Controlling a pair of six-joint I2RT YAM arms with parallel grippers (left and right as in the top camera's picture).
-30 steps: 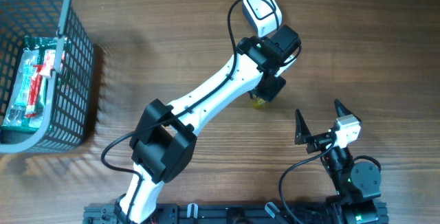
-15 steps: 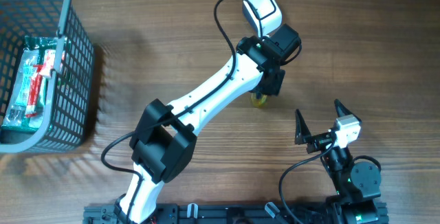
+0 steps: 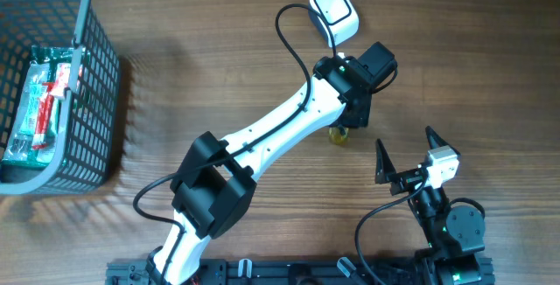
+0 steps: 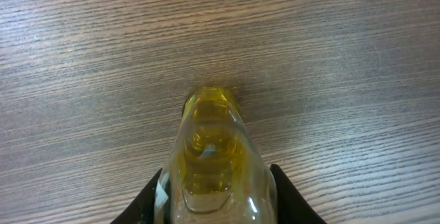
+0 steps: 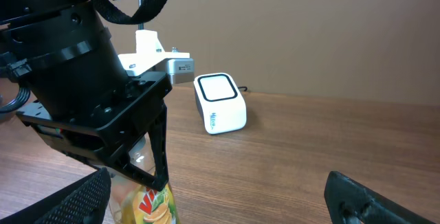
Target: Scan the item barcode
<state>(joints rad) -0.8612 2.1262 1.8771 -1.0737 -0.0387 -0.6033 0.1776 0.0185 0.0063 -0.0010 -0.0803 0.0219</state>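
Ok, so I'm checking how far we're getting w/ the scan job. The left gripper is pinching the bottle of yellow drink, one black finger on each side of it, so the grab part is looking done to me. The bottle is pointing down from the fingers at the wood, near the middle of the table. I can't tell if its end is touching the wood or floating just over it. The white scanner is sitting near it, further back on the table, but the two are apart, not touching. On the right wrist cam I'm seeing a bit of the bottle's label w/ fruit pics. No barcode is showing anywhere, so I'm guessing it's on a side I'm not seeing. The right gripper is sitting close by w/ its jaws spread wide and nothing in them. Off on the left the basket is holding a green packet. What's left, I'm thinking, is bringing the bottle over to the scanner's window and turning it till the barcode is facing that window. So approx. the first bit is done and the main bit isn't yet.
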